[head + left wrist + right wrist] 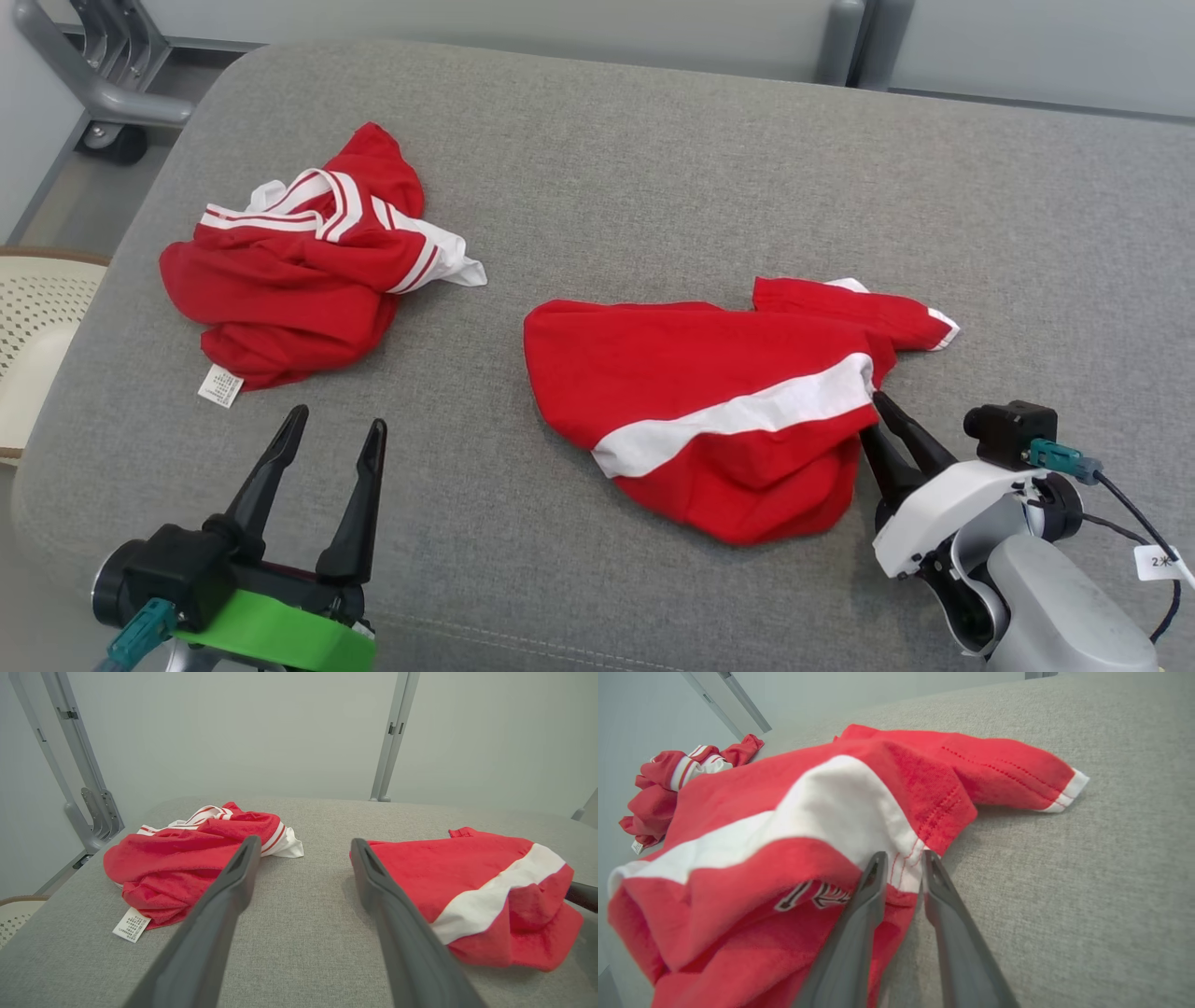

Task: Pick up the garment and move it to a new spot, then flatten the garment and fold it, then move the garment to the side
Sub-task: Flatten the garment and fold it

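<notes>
A red garment with a white band (pixel 709 373) lies crumpled right of centre on the grey padded surface (pixel 653 168). My right gripper (pixel 871 415) is at its right edge, low on the surface. In the right wrist view the gripper (pixel 904 857) has its fingers close together, closing around the stitched white-and-red hem of the garment (pixel 784 812). My left gripper (pixel 338 418) hovers open at the lower left with nothing between its fingers. The left wrist view shows that gripper (pixel 304 842) pointing at the bare strip left of the garment (pixel 467 872).
A second red garment with white stripes and a care label (pixel 289 280) lies bunched at the left, also seen as a heap (pixel 187 858) and far off (pixel 658 788). A cream perforated seat (pixel 37 317) and grey metal frame (pixel 93 84) stand beyond the left edge.
</notes>
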`<state>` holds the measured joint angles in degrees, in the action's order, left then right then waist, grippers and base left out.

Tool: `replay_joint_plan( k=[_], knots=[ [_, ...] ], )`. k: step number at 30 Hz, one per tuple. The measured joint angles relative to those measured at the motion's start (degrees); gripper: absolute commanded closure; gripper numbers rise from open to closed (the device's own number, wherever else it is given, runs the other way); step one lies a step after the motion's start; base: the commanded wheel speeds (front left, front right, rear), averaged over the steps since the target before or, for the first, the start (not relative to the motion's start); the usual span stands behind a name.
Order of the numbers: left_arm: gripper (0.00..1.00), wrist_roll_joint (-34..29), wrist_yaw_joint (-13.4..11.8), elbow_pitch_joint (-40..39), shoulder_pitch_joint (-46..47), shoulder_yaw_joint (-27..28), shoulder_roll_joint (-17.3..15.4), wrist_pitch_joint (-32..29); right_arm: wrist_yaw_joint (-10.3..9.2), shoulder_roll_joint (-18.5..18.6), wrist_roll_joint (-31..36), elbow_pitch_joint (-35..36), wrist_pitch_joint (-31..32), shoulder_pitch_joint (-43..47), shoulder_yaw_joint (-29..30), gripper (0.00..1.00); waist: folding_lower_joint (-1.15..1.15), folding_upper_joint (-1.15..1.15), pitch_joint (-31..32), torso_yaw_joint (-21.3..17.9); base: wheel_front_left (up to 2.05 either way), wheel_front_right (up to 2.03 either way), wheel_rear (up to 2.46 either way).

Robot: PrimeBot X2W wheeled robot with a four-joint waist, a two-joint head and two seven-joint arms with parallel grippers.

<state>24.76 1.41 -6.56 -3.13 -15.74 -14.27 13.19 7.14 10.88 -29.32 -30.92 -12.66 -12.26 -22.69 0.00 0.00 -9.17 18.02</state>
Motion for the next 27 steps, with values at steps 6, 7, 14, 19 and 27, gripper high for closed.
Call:
replay_joint_plan(
  k=[6,7,14,19,27],
  knots=[
    [0.0,0.0,0.0,-0.1,0.0,-0.4,0.0,0.0,0.0,0.6,-1.1,-0.5,-0.4,-0.2,0.1,0.64,0.0,0.0,-0.1,-0.5,0.0,0.0,0.0],
    [0.0,0.0,0.0,-0.1,0.0,-0.4,0.0,0.0,0.0,0.6,-1.3,-0.6,-0.4,-0.2,0.1,0.65,0.0,0.0,-0.1,-0.6,0.0,0.0,0.0],
    [0.0,0.0,0.0,-0.1,0.0,-0.4,0.0,0.0,0.0,1.0,-2.1,-1.5,-0.9,-0.3,0.1,0.56,0.0,0.0,-0.3,-0.8,0.0,0.0,0.0],
    [0.0,-0.4,0.0,-0.5,0.0,-0.6,0.0,0.0,0.0,1.5,-2.5,-2.2,-0.9,-0.6,0.0,0.5,0.0,0.0,-0.5,-0.4,0.0,0.0,0.0],
    [0.0,-0.4,0.0,-0.7,0.1,-0.8,0.0,0.0,0.0,1.2,-3.0,-3.1,-1.0,-2.1,-1.9,0.53,0.0,0.0,-0.9,0.3,0.0,0.0,0.0]
  ],
)
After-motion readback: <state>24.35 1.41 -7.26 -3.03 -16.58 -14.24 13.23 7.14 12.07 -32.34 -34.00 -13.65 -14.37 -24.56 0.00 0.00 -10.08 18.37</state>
